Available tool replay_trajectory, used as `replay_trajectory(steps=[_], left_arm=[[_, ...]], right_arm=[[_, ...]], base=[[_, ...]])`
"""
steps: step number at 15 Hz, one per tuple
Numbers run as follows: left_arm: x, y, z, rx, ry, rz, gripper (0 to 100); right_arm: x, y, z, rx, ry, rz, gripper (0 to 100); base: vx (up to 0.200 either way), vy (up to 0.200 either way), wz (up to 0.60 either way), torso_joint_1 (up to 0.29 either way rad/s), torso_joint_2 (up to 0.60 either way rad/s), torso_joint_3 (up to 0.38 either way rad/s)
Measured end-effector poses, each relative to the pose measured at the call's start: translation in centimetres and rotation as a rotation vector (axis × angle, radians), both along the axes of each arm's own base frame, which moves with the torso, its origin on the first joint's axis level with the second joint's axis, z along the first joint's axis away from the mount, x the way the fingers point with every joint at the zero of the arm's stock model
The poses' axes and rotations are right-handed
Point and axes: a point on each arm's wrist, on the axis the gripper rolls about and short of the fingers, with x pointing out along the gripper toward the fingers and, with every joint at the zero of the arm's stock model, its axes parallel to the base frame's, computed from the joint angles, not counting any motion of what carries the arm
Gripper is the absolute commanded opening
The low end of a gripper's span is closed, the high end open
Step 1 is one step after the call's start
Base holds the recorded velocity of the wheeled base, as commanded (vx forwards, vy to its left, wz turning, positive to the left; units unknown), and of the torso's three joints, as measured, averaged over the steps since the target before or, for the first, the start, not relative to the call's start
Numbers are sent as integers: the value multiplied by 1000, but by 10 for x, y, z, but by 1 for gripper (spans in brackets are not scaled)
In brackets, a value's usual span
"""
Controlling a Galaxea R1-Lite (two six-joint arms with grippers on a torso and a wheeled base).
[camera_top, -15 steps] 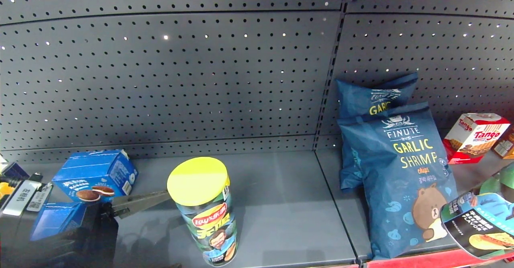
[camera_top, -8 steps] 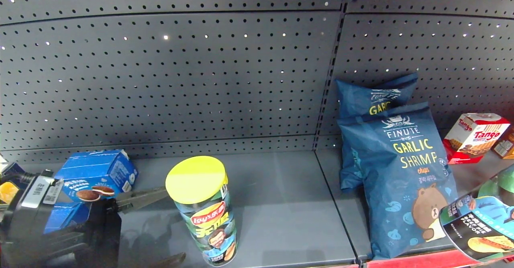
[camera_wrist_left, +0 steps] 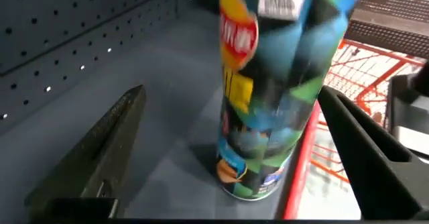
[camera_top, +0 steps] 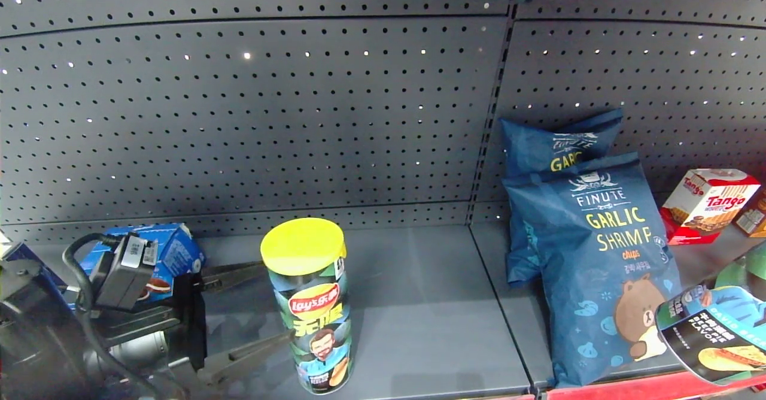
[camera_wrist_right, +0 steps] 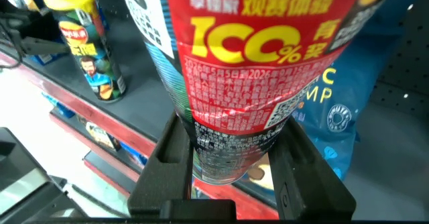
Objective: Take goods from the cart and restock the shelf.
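The yellow-lidded chip can (camera_top: 311, 304) stands upright on the grey shelf board (camera_top: 419, 304), in front of the perforated back panel (camera_top: 269, 118). The left gripper (camera_top: 278, 300) has its fingers spread loose on either side of it. Right of the chip can lean two blue snack bags (camera_top: 598, 256), and beyond them the right gripper (camera_wrist_right: 231, 150) is clamped on a tilted second can (camera_top: 712, 334) by the shelf's red front edge.
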Motion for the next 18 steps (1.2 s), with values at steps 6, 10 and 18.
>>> replay_trajectory(steps=[6, 10, 18], left_arm=[[4, 3, -3, 2, 13, 16, 100], [2, 3, -1, 0, -2, 12, 100], [-35, 6, 11, -10, -57, 7, 100]], right_arm=[[1, 0, -2, -2, 4, 0, 0], [1, 0, -3, -2, 3, 0, 0], [3, 1, -5, -6, 16, -1, 0]], base=[[0, 0, 0, 0, 0, 0], [0, 0, 0, 0, 0, 0], [0, 0, 0, 0, 0, 0]])
